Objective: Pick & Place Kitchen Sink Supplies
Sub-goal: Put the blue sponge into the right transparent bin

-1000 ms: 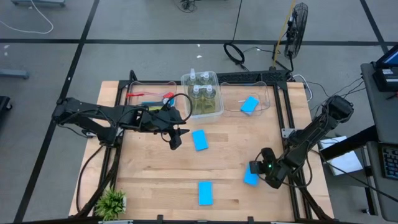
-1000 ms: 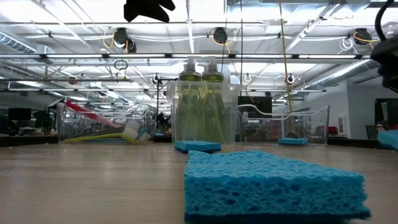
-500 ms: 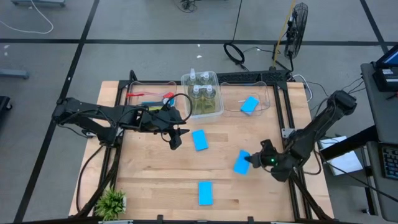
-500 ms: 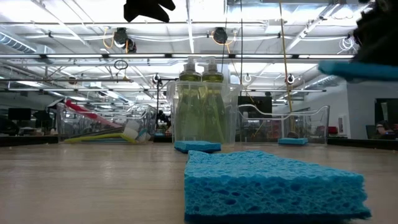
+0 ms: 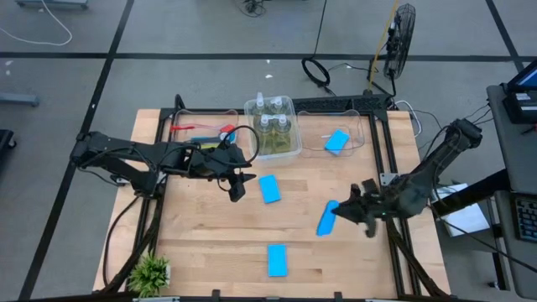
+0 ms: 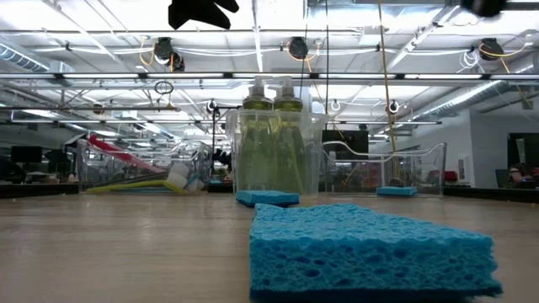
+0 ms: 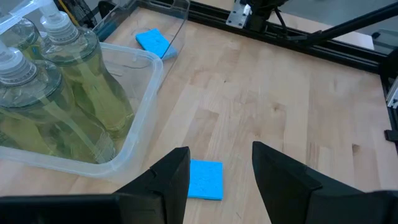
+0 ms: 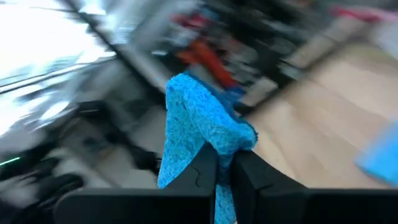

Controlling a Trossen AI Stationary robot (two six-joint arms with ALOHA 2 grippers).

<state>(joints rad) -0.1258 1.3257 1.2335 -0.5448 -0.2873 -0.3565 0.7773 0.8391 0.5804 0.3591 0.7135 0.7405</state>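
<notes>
My right gripper (image 5: 339, 211) is over the table's right part, shut on a bright-blue sponge (image 5: 326, 218), which it holds in the air. My left gripper (image 5: 237, 186) hangs open above the table's middle, and a second blue sponge (image 7: 205, 179) lies flat on the wood below its fingers. A third sponge (image 5: 277, 259) lies near the front edge. A fourth (image 5: 336, 141) lies in the clear bin at the back right. Bottles of yellow-green liquid (image 5: 273, 126) stand in the middle bin. Brushes (image 5: 201, 130) lie in the left bin. My right gripper pinches the blue sponge between its two fingers at one edge (image 8: 214, 144), where the foam is squeezed in. The fingers come at it about level from the table's right side. The sponge is lifted clear of the table and stands tilted on edge beyond the fingertips.
Three clear bins (image 5: 348, 147) line the far edge. A small green plant (image 5: 151, 273) stands at the front left corner. Black frame rails (image 5: 388, 168) run along the table's sides. Bare wood lies between the loose sponges.
My right gripper has risen from the table near the right edge, still shut on the sponge. It has tipped from pointing down to about level and rolled. The sponge has been lifted clear and turned from lying flat to standing on edge.
</notes>
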